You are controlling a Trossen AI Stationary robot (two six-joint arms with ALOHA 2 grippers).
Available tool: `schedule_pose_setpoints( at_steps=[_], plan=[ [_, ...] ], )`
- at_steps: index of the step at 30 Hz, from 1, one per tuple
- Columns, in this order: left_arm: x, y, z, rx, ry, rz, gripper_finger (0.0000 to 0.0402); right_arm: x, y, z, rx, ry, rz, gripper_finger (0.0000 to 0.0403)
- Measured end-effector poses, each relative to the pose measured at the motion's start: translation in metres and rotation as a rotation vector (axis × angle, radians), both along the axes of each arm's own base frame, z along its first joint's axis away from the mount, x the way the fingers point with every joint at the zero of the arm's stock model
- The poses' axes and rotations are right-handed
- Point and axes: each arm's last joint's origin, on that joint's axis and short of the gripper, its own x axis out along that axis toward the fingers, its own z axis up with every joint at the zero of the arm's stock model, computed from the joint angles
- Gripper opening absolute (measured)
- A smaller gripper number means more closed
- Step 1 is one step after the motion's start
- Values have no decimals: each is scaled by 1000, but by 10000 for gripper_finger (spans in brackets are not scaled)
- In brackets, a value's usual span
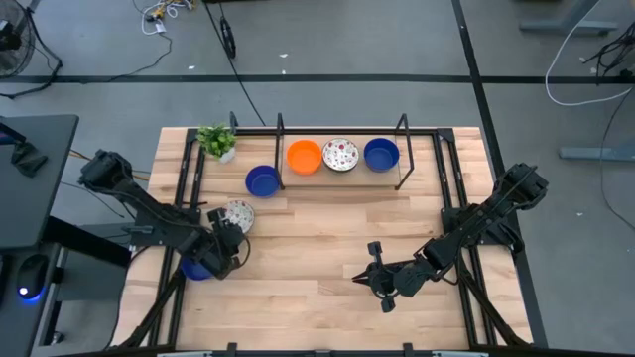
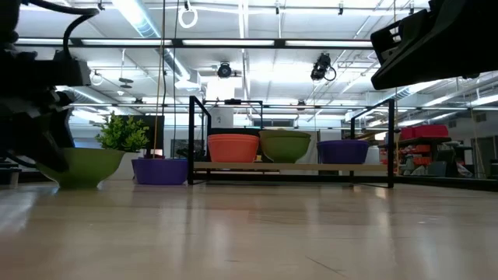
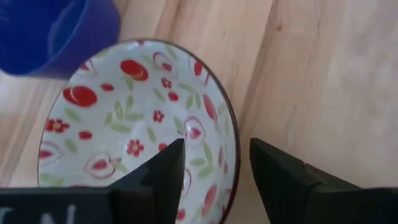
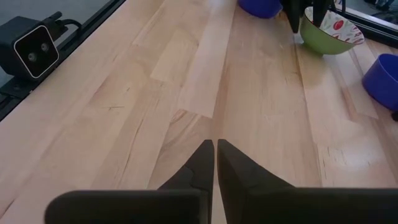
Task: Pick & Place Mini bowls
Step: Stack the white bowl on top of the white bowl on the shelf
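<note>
A white floral mini bowl with a green outside (image 1: 239, 212) (image 3: 124, 118) (image 2: 87, 167) sits on its base on the table's left part. My left gripper (image 1: 227, 235) (image 3: 217, 171) is open, with one finger inside the bowl and one outside, either side of its rim (image 3: 232, 146). A blue bowl (image 1: 196, 267) (image 3: 56, 28) sits close by, under the left arm. Another blue bowl (image 1: 262, 180) stands just left of the rack. An orange (image 1: 304, 156), a floral (image 1: 340, 155) and a blue bowl (image 1: 381, 153) rest on the rack. My right gripper (image 1: 380, 282) (image 4: 215, 148) is shut, above bare wood.
A black wire rack (image 1: 403, 149) stands along the far edge, with a small potted plant (image 1: 216, 141) at its left end. Bare wood (image 1: 317, 238) spans the table's middle between both arms. A small camera (image 4: 34, 46) sits at the near edge.
</note>
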Motion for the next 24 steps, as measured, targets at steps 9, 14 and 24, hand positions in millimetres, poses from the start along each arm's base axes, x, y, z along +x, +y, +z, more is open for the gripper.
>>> schedule_pose_setpoints(
  at_steps=[9,14,24],
  plan=[
    [10,-2,1,59,-104,-64,121,0,0,0,0,0,0,23],
    [11,-2,1,60,-109,-71,94,0,0,0,0,0,0,23],
    [24,-11,7,12,-219,-134,12,0,0,0,-1,0,0,22]
  ],
)
